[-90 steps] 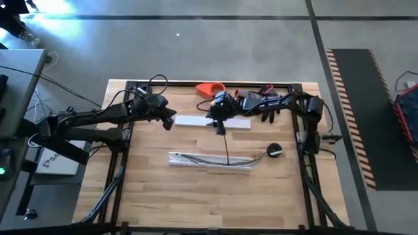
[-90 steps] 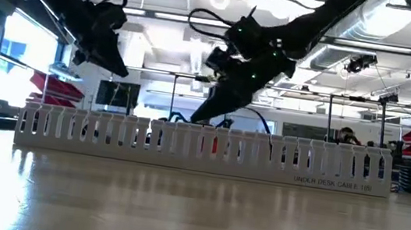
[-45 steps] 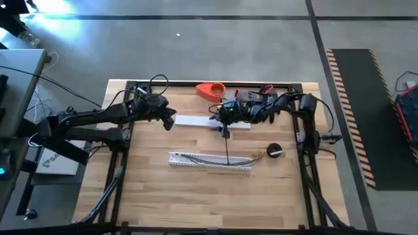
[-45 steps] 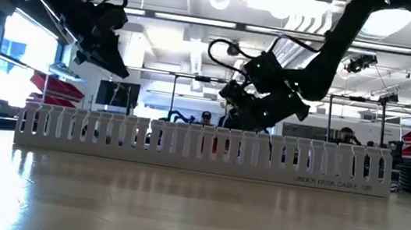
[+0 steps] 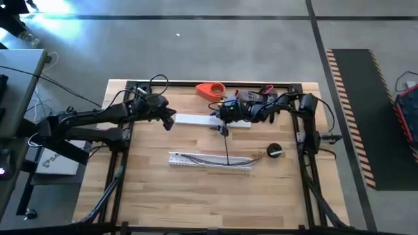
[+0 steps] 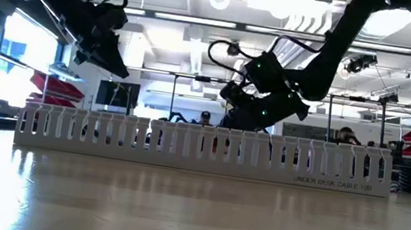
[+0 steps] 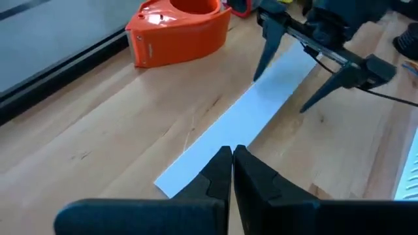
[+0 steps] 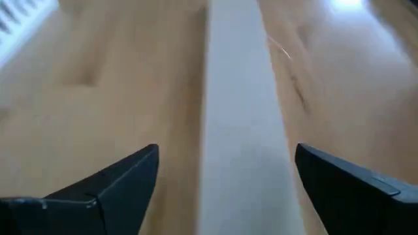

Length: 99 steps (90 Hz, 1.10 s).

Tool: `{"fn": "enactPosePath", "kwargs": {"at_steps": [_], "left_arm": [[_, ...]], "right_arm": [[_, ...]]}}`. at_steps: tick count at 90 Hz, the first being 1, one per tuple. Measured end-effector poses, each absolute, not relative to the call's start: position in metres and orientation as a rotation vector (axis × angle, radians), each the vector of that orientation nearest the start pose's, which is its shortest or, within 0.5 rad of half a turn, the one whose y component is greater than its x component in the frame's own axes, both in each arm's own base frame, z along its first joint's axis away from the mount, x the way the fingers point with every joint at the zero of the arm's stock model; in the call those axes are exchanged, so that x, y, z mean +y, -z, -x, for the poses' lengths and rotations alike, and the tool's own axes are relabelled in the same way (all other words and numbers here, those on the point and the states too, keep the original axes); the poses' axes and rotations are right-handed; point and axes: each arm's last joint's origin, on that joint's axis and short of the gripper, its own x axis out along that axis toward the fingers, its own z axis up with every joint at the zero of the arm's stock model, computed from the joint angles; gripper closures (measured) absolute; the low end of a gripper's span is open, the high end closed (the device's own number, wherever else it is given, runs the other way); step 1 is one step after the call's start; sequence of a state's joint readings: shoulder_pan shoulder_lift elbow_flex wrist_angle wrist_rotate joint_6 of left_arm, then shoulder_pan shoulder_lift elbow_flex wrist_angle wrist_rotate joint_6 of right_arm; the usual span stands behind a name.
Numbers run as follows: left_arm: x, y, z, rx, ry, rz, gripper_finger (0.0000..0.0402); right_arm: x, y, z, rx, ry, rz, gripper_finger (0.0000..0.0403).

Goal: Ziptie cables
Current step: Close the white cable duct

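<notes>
Right gripper poised over the flat white strip; cables lying along the slotted channel.

The right gripper [image 7: 277, 62], fingers spread, straddles the flat white strip [image 5: 209, 121] near the tabletop's far edge. The left gripper [image 7: 232, 160], fingers pressed together, hovers at the strip's other end. The cables [image 5: 212, 158] rest on the white channel [image 6: 201, 147] mid-table. Risk: closing on the thin, flat strip may push it aside rather than lift it.
</notes>
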State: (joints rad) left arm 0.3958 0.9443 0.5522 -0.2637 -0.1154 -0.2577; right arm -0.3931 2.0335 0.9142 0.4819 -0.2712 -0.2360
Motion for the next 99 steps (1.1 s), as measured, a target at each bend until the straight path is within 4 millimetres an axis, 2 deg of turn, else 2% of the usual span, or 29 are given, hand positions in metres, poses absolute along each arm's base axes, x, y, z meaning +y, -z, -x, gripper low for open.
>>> {"fn": "enactPosePath", "kwargs": {"at_steps": [12,21,30,43,57,69,99], "left_arm": [[0.077,-0.220,-0.175,0.590,-0.576,0.336,0.0402],[0.077,-0.220,-0.175,0.590,-0.575,0.338,0.0402],[0.076,-0.220,-0.175,0.591,-0.568,0.339,0.0402],[0.076,-0.220,-0.176,0.590,-0.560,0.341,0.0402],[0.075,-0.220,-0.176,0.592,-0.537,0.351,0.0402],[0.073,-0.220,-0.177,0.592,-0.531,0.355,0.0402],[0.070,-0.220,-0.178,0.592,-0.520,0.357,0.0402]], "right_arm": [[-0.138,-0.076,-0.349,0.657,0.062,0.030,0.0055],[-0.135,-0.066,-0.348,0.701,0.045,0.005,0.0075],[-0.134,-0.058,-0.347,0.737,0.032,-0.011,0.0114],[-0.133,-0.052,-0.347,0.740,0.022,-0.017,0.0193],[-0.133,-0.052,-0.348,0.739,0.035,-0.033,0.0194],[-0.132,-0.065,-0.347,0.730,0.083,-0.058,0.0194],[-0.120,-0.124,-0.338,0.724,0.162,-0.053,0.0194]]}}
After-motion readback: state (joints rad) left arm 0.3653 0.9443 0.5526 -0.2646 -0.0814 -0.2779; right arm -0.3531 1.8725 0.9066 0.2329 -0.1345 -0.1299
